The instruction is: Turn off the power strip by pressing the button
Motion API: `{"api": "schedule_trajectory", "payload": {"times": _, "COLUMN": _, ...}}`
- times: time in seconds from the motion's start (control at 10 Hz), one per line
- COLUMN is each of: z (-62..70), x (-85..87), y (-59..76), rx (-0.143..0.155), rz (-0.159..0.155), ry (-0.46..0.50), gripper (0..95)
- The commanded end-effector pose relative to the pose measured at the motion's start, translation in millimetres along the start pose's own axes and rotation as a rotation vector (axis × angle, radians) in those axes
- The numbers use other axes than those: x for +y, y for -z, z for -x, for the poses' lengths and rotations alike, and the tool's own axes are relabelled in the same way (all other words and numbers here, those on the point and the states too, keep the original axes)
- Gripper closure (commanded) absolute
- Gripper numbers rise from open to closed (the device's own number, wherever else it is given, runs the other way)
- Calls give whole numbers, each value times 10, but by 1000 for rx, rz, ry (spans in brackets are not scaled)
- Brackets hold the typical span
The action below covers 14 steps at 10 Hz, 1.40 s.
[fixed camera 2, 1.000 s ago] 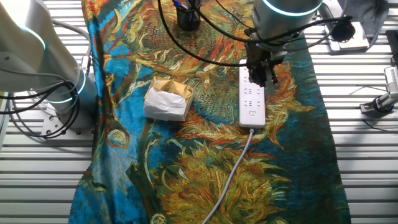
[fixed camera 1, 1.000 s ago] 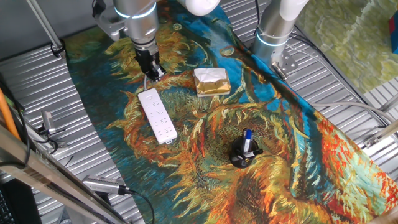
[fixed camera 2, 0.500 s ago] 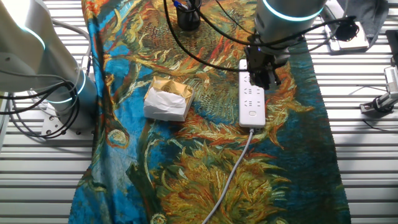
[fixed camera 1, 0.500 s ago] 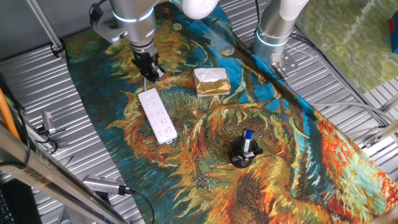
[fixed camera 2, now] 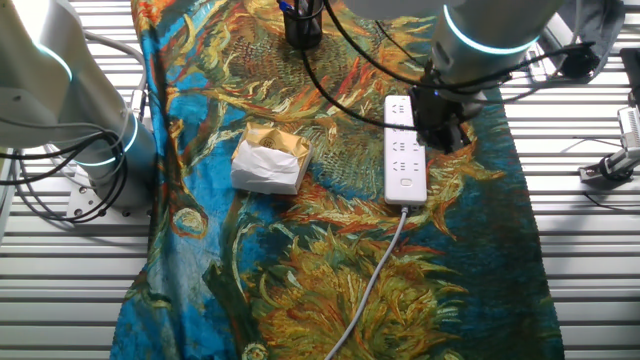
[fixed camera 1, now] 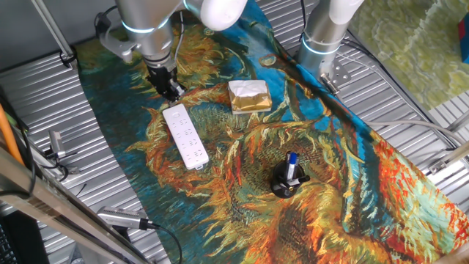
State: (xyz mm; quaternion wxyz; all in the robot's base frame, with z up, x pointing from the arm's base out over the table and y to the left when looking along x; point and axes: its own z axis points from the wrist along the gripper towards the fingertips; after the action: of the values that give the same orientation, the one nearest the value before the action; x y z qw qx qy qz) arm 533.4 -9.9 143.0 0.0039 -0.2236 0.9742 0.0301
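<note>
The long white power strip (fixed camera 1: 185, 137) lies flat on the patterned cloth, its cable running off one end. It also shows in the other fixed view (fixed camera 2: 403, 150), with the cable (fixed camera 2: 375, 275) trailing toward the near edge. My gripper (fixed camera 1: 170, 90) hangs low just off the strip's cable end, up and to the left of it. In the other fixed view the gripper (fixed camera 2: 447, 137) is beside the strip's right edge, not over it. The black fingers look pressed together, but no view shows the tips plainly.
A squarish gold-wrapped block (fixed camera 1: 249, 96) sits right of the strip. A black holder with a blue pen (fixed camera 1: 289, 178) stands nearer the front. A second arm's base (fixed camera 1: 322, 40) rises at the back. Metal slatted table (fixed camera 1: 44, 95) borders the cloth.
The gripper has moved sideways off the strip's end, away from the gold block, and now sits beside the strip. The strip has not shifted.
</note>
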Motion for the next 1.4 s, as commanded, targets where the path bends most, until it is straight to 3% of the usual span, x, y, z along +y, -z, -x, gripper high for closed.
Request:
{"api": "schedule_trajectory", "payload": {"times": 0.1, "z": 29, "x": -32, "y": -89, "rx": -7, "rz": 10, "ry": 5, "gripper": 950}}
{"api": "schedule_trajectory", "payload": {"times": 0.8, "z": 119, "x": -247, "y": -403, "rx": 7, "rz": 38, "ry": 48, "gripper": 950}}
{"api": "schedule_trajectory", "payload": {"times": 1.4, "z": 95, "x": -361, "y": -542, "rx": 33, "rz": 60, "ry": 73, "gripper": 950}}
